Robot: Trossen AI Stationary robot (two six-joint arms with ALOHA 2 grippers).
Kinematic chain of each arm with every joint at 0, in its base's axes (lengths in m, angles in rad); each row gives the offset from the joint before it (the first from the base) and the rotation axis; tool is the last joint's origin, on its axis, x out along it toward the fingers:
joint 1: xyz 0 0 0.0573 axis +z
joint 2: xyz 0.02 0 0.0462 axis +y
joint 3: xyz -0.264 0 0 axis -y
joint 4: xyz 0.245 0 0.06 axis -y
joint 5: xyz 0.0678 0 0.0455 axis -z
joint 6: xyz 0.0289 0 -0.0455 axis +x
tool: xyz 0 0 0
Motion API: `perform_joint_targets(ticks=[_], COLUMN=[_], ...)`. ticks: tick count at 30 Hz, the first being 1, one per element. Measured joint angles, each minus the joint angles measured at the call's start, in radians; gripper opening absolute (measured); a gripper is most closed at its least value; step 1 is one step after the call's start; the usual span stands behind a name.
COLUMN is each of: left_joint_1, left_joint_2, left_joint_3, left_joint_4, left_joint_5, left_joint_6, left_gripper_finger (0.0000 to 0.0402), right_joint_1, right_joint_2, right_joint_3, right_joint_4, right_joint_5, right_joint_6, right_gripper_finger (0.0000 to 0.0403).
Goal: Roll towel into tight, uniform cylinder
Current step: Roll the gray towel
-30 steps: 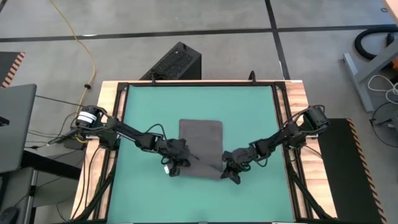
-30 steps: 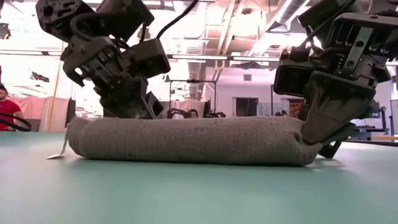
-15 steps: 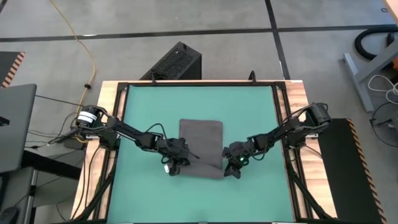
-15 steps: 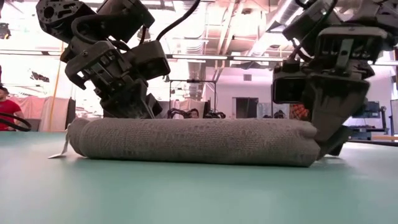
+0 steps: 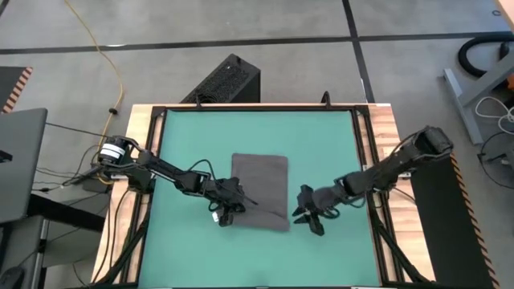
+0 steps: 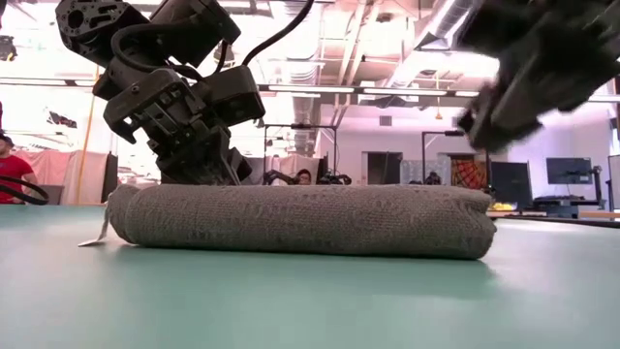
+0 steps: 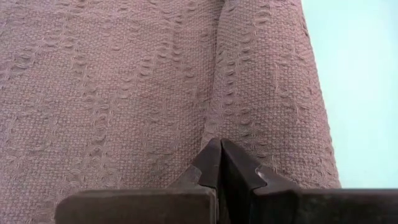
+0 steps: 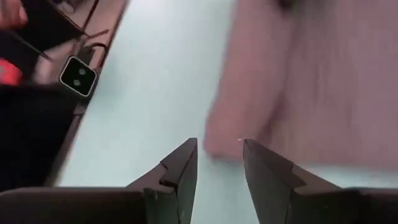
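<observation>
Green matting (image 5: 321,144) is covering the table under both arms. At the left gripper (image 5: 226,210), the fingers (image 7: 214,163) are pressing together, pinching a fold of the towel (image 5: 259,191) at its near left edge. That grey towel is lying partly rolled near the mat's middle. Just beside its right edge, the right gripper (image 5: 312,218) is hovering with its fingers (image 8: 183,167) parted, holding nothing.
</observation>
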Motion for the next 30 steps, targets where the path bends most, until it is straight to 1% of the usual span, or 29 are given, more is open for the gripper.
perform_joint_targets(ticks=[3,5,7,9,12,16,21,23,25,27,30], left_joint_1=[0.000,0.000,0.000,0.000,0.000,0.000,0.000,0.002,0.009,0.015,0.019], left_joint_2=[0.000,0.000,0.000,0.000,0.000,0.000,0.000,-0.003,-0.019,-0.053,-0.118], left_joint_3=[0.000,0.000,0.000,0.000,0.000,0.000,0.000,0.000,0.000,0.000,-0.001], left_joint_4=[0.000,0.000,0.001,0.001,0.002,0.001,0.000,-0.001,-0.009,-0.032,-0.065], left_joint_5=[0.000,0.000,0.000,0.000,0.000,0.005,0.011,0.025,0.048,0.062,0.056], left_joint_6=[0.000,-0.007,-0.017,-0.025,-0.030,-0.042,-0.051,-0.053,-0.054,-0.061,-0.052], left_gripper_finger=[0.0000,0.0000,0.0000,0.0000,0.0000,0.0000,0.0000,0.0000,0.0000,0.0000,0.0000], right_joint_1=[0.105,0.161,0.199,0.217,0.220,0.220,0.220,0.218,0.216,0.211,0.197], right_joint_2=[0.032,0.075,0.119,0.166,0.236,0.324,0.417,0.451,0.479,0.500,0.515], right_joint_3=[0.015,0.034,0.067,0.102,0.150,0.214,0.276,0.286,0.287,0.288,0.289], right_joint_4=[0.085,0.109,0.088,0.063,0.038,0.026,-0.055,-0.073,-0.075,-0.072,-0.069], right_joint_5=[0.146,0.255,0.361,0.425,0.449,0.461,0.565,0.595,0.600,0.605,0.606], right_joint_6=[-0.191,-0.285,-0.338,-0.362,-0.364,-0.372,-0.372,-0.372,-0.372,-0.362,-0.353], right_gripper_finger=[0.0156,0.0156,0.0156,0.0161,0.0180,0.0219,0.0264,0.0272,0.0275,0.0276,0.0275])
